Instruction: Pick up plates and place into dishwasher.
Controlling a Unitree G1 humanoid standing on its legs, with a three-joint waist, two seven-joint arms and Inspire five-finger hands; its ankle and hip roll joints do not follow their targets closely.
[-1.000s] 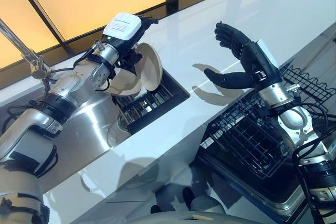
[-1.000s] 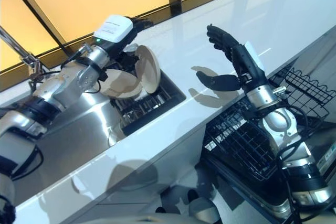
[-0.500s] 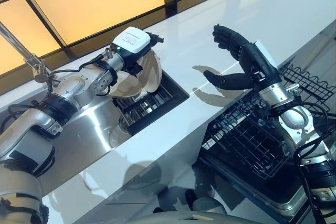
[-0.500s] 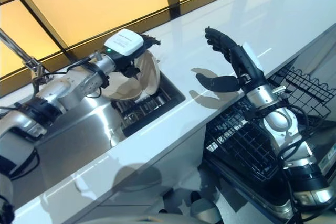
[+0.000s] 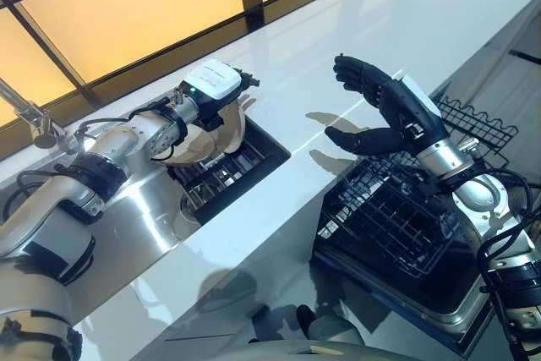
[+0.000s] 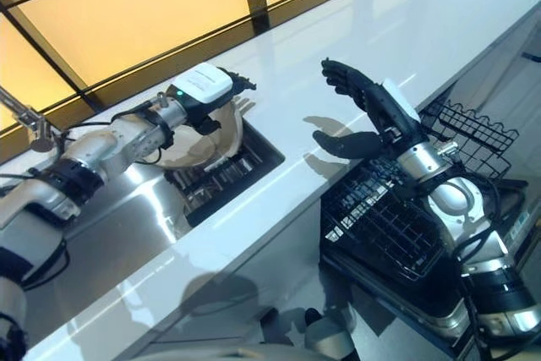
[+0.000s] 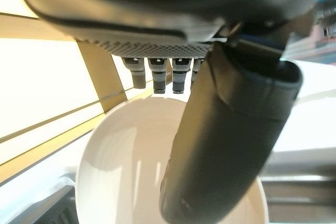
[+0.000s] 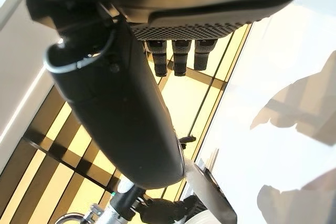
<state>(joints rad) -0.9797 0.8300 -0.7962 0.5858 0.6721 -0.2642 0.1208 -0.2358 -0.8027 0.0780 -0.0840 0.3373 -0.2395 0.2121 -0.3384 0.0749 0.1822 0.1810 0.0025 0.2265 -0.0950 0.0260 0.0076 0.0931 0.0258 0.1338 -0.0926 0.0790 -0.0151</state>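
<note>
My left hand (image 5: 221, 89) is over the dark rack (image 5: 224, 177) set in the sink. It is open around a white plate (image 5: 235, 121), with the thumb (image 7: 226, 145) across the plate's face (image 7: 121, 177) and the fingers over its far rim. A second white plate (image 5: 188, 143) leans just beside it in the rack. My right hand (image 5: 397, 112) hovers open and holds nothing, above the counter's front edge and the black wire dishwasher rack (image 5: 397, 226).
A white counter (image 5: 279, 209) runs between the sink and the pulled-out dishwasher rack. A faucet (image 5: 34, 120) stands at the far left of the steel sink basin (image 5: 127, 226). Amber window panels line the back.
My left hand has come down toward the plate, closer to the sink rack. The right hand keeps its open pose; the camera has shifted slightly.
</note>
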